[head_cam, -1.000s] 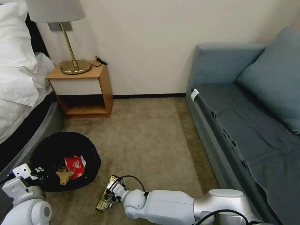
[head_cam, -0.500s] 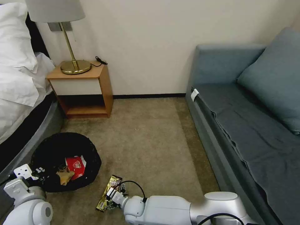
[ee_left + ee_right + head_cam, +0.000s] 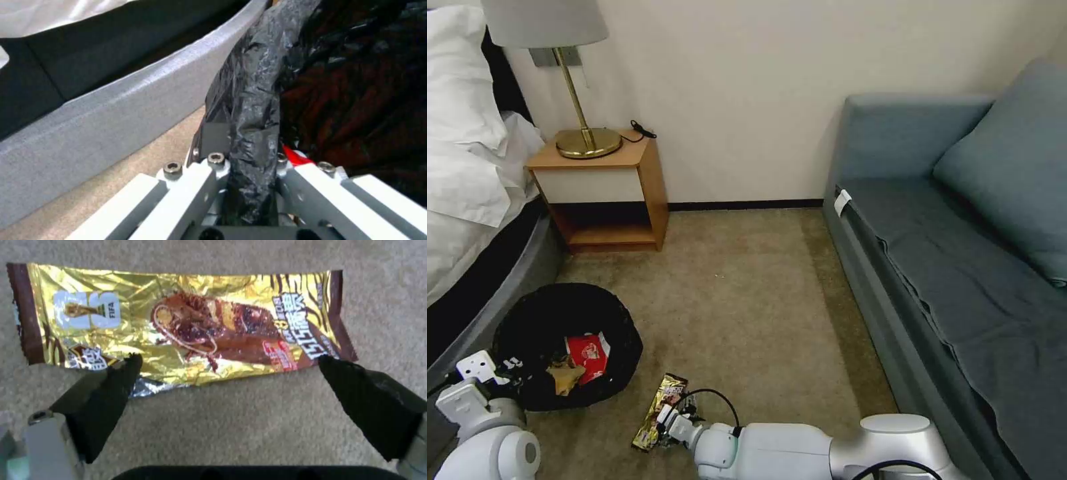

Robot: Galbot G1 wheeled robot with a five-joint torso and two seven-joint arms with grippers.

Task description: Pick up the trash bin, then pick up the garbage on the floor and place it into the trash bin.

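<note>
Carpet (image 3: 747,300) is spread between a bed (image 3: 467,280) on the left and a sofa (image 3: 960,280) on the right, with a nightstand (image 3: 607,193) and lamp (image 3: 570,80) against the far wall. The bin (image 3: 620,320), lined with a black bag, is placed low on the left, beside the bed. A red packet (image 3: 588,353) and a tan scrap (image 3: 564,379) are already lying inside it.

The bin's rim (image 3: 253,110) is clamped by the left gripper (image 3: 249,166), its fingers closed on the bag-covered edge, as seen in the left wrist view. The bin is probably held just off the floor, though this cannot be judged with certainty.

A gold-brown wrapper (image 3: 178,323) is lying flat on the carpet, just right of the bin. The right gripper (image 3: 675,419) is lowered over it. In the right wrist view its fingers (image 3: 111,390) are spread wide, set at the wrapper's near long edge, with nothing held between them.

Several risks are judged from here. The wrapper is thin and flat, so it could be slid or creased rather than pinched when the fingers are closed. Carpet pile could be caught instead. Only the edge is reached, so the foil could be dropped on the way to the bin. The slick bag could also be pulled off the rim under the left grip.
</note>
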